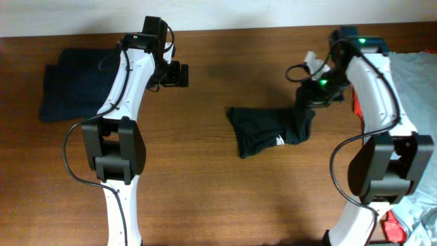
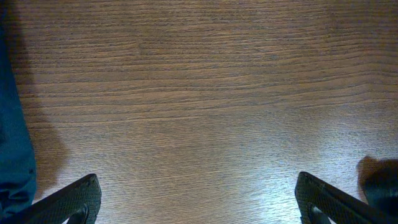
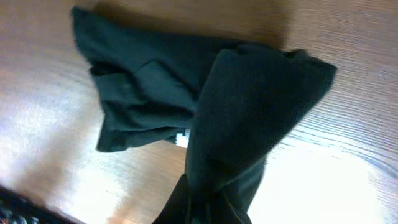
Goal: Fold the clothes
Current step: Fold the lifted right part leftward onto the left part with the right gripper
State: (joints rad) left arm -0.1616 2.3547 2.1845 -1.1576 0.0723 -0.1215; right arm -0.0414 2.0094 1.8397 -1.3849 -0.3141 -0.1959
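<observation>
R: my right claw was pinched shut on a raised edge of the black T-shirt, I judged to drag it flat | shirt: lay crumpled right of centre on the worktop | L: my left claw gaped empty over bare wood

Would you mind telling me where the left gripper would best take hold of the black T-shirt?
Probably the T-shirt's free corner at its left end, coming from the left and above. That end lies flat and spread on the table, nearest the open left gripper, while the right gripper holds the opposite end bunched and lifted.
</observation>
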